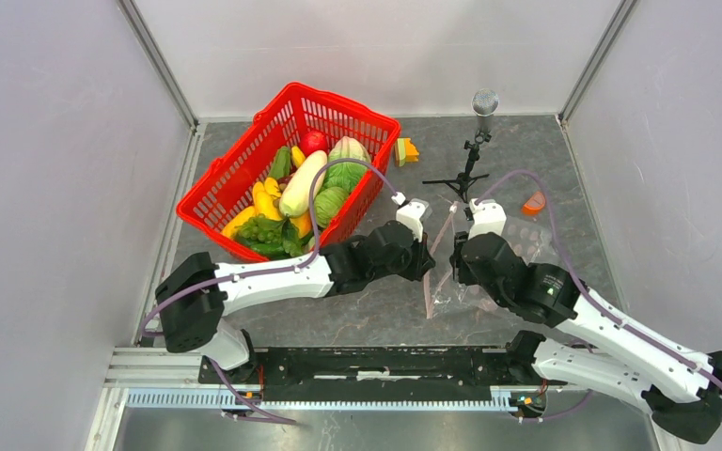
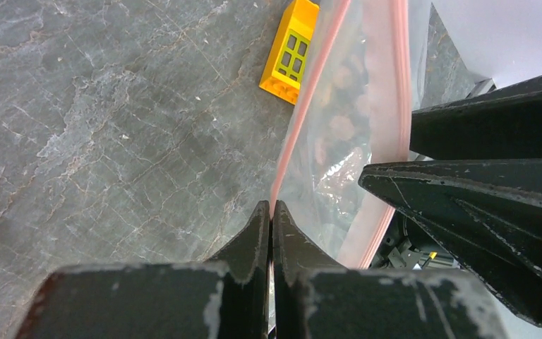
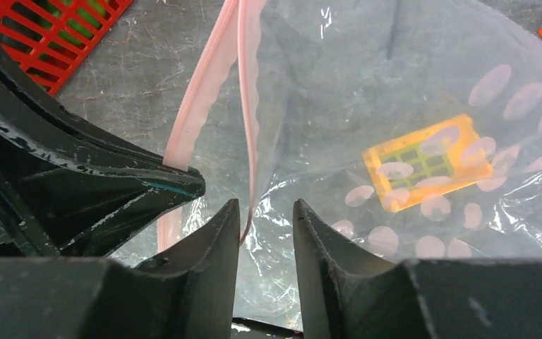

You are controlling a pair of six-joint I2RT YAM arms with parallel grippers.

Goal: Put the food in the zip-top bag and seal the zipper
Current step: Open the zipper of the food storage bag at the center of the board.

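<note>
Food (image 1: 303,183) is piled in the red basket (image 1: 226,188) at the back left, while the zip-top bag (image 1: 447,291) is held up above the grey table (image 1: 357,319) right between the two arms, near the basket but not touching it. Left gripper (image 2: 271,212) has its fingers pressed together on one lip of the pink zipper (image 2: 310,85). The right gripper (image 3: 265,208) is spread, with the other lip hanging just inside the gap against one finger, so the bag's mouth is parted.

left gripper (image 2: 271,214) clamped, right gripper (image 3: 265,210) parted
</note>
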